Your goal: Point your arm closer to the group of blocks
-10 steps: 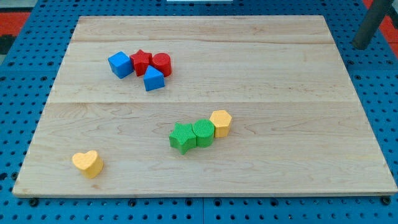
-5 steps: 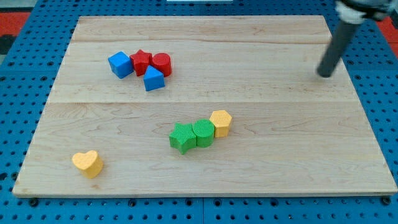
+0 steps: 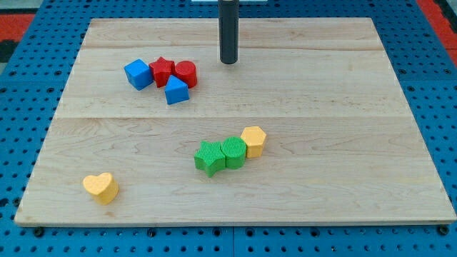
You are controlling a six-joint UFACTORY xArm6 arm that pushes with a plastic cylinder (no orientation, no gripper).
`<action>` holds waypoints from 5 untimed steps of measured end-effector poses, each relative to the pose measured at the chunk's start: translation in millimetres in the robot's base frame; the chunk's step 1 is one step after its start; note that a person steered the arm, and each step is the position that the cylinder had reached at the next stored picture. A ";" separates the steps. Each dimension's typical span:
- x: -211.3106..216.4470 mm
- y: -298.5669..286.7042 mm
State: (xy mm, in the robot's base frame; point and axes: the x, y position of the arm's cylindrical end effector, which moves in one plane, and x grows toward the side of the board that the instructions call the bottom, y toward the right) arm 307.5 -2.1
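A group of blocks sits at the board's upper left: a blue cube [image 3: 138,73], a red star [image 3: 163,71], a red cylinder [image 3: 186,73] and a blue triangular block [image 3: 176,91], all touching. My tip [image 3: 228,61] stands on the board a short way to the right of the red cylinder, apart from it. A second cluster lies near the middle: a green star [image 3: 210,158], a green cylinder [image 3: 233,151] and a yellow hexagon [image 3: 253,140], in a row.
A yellow heart [image 3: 101,187] lies alone near the lower left corner. The wooden board [image 3: 357,128] rests on a blue pegboard [image 3: 435,86] that surrounds it.
My tip has moved from the view's upper right, off the board's edge, leftward across the board to just right of the red cylinder. No block has moved.
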 end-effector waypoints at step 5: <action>83.5 -82.0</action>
State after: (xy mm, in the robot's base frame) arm 391.1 -84.1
